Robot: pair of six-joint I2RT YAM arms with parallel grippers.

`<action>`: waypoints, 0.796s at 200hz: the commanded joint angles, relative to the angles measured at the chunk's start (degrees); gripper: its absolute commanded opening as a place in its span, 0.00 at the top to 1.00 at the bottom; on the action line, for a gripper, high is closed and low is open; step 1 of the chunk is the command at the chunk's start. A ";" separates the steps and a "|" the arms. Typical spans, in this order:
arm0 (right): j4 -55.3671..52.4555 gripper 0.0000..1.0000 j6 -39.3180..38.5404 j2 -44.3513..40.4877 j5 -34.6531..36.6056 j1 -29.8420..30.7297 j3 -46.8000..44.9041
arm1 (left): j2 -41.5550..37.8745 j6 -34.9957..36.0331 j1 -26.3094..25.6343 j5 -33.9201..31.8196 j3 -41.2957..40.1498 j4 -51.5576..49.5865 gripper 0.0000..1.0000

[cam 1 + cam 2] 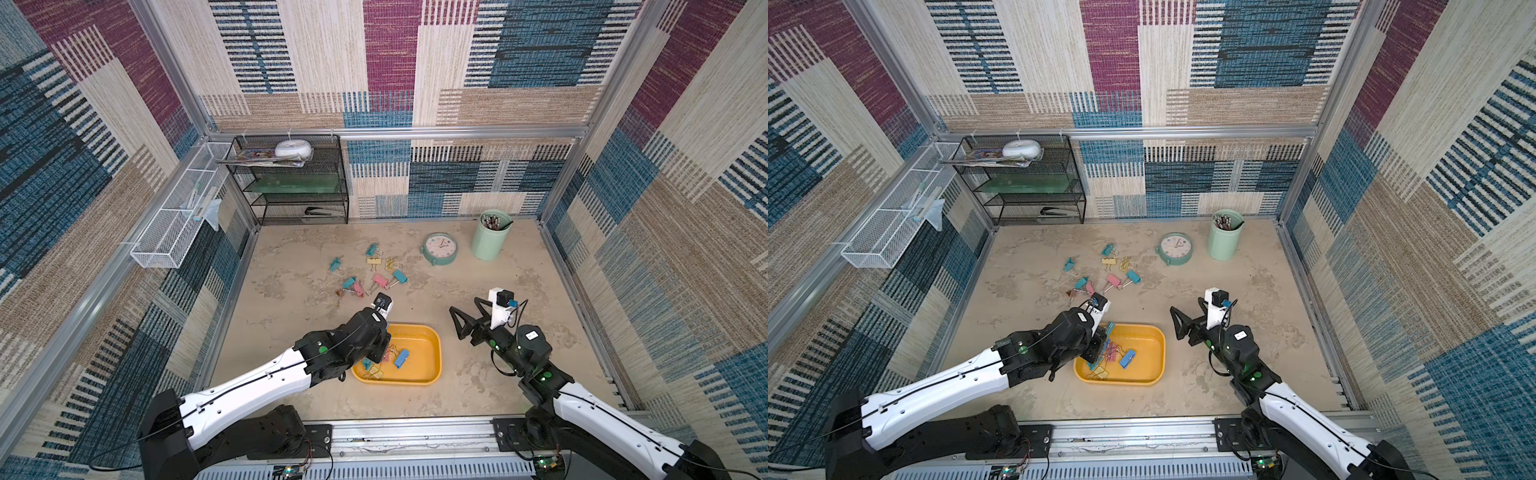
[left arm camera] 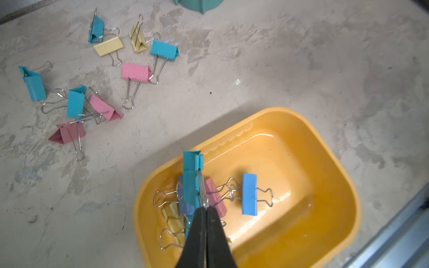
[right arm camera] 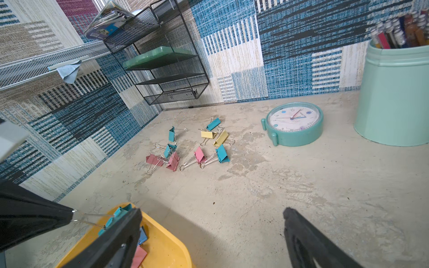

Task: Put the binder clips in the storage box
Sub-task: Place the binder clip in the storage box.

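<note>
In both top views the left gripper (image 1: 1097,353) hangs over the left part of the storage box (image 1: 419,353), which stands at the near middle of the table (image 1: 498,270). A teal clip (image 1: 1109,328) shows at the far-left corner of the box, about over the rim. If it is let go here, I think it may hit the rim and fall outside. The arm's wrist covers the fingertips and the clips below it, so those cannot be counted. About nine loose binder clips (image 1: 379,279) lie farther back, well apart from the box. The right gripper (image 1: 464,304) stands to the right of the box, jaws wide apart and empty.

In the left wrist view the fingers (image 2: 196,234) are pressed together on the thin wire handle only, not on the body of the teal clip. Such a hold looks weak, and the clip may swing or slip. Below it a blue clip (image 2: 249,195) and some pink and yellow ones lie with handles crossed. A lower move could hook them. The held clip hides part of them.

In the right wrist view the lower edge cuts the box off, and one finger of the right gripper covers part of the held clip.
</note>
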 commanded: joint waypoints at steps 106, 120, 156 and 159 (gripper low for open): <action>0.84 0.02 0.09 0.68 -0.30 0.04 -0.13 | 10.34 0.48 -0.15 0.37 -0.55 9.76 0.79; 0.80 0.02 0.13 0.68 -0.32 0.06 -0.12 | 9.17 -0.03 -0.02 -2.39 0.32 9.19 0.76; 0.99 0.02 0.22 0.83 -0.93 0.09 -0.04 | 6.88 -2.51 7.59 -4.54 5.75 6.55 0.66; 1.04 0.02 0.29 0.87 -0.92 0.06 -0.04 | 6.90 -2.77 8.88 -3.83 6.29 6.53 0.66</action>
